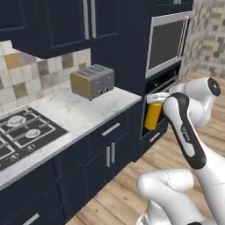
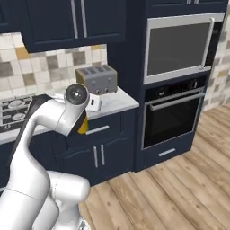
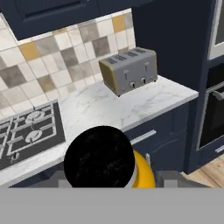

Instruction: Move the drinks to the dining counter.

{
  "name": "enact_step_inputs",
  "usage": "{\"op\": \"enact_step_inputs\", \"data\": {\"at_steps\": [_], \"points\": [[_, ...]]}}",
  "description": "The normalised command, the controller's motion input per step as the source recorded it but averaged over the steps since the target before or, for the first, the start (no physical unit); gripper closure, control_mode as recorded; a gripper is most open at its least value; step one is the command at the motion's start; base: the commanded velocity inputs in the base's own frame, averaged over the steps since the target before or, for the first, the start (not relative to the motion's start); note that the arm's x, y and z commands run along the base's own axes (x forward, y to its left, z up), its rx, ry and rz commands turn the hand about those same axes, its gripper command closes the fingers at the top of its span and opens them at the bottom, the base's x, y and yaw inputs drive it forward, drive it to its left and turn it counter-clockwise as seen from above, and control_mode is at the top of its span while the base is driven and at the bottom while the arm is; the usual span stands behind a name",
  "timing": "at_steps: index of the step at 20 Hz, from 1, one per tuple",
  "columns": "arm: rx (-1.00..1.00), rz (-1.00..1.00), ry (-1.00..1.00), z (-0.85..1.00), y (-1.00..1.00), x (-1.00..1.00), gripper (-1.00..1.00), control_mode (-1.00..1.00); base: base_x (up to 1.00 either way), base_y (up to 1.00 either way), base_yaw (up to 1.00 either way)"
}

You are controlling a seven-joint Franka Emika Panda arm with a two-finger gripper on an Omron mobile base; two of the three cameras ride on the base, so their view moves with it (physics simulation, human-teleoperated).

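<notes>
The yellow-orange bottle (image 1: 153,116) is held in the gripper (image 1: 159,115), up in the air, off the marble counter (image 1: 83,115). The gripper is closed around the bottle. In the hand view, the bottle's black cap (image 3: 99,157) is seen close up, in front of the counter's edge. The steel toaster (image 1: 92,81) is set on the counter, behind the bottle. The gas stove (image 1: 21,132) is seen farther along the counter from the toaster. The oven (image 2: 175,117) is found beside the counter's end.

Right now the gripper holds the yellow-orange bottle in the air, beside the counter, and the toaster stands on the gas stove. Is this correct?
Not entirely. The toaster stands on the marble counter, to the right of the gas stove, as the hand view shows. The rest is right: the gripper holds the yellow-orange bottle in the air, off the counter.
</notes>
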Motion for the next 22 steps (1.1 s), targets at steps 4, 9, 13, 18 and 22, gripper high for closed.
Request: {"op": "enact_step_inputs", "data": {"at_steps": [4, 9, 13, 18, 22], "points": [[0.00, 0.00, 0.00, 0.00, 0.00, 0.00, 1.00, 1.00, 0.03, -0.48, -0.52], [0.00, 0.00, 0.00, 0.00, 0.00, 0.00, 1.00, 1.00, 0.18, -0.54, -0.69], [0.00, 0.00, 0.00, 0.00, 0.00, 0.00, 1.00, 1.00, 0.07, -0.60, -0.75], [0.00, 0.00, 0.00, 0.00, 0.00, 0.00, 1.00, 1.00, 0.16, -0.40, -0.72], [0.00, 0.00, 0.00, 0.00, 0.00, 0.00, 1.00, 1.00, 0.47, -0.06, -0.56]]}}
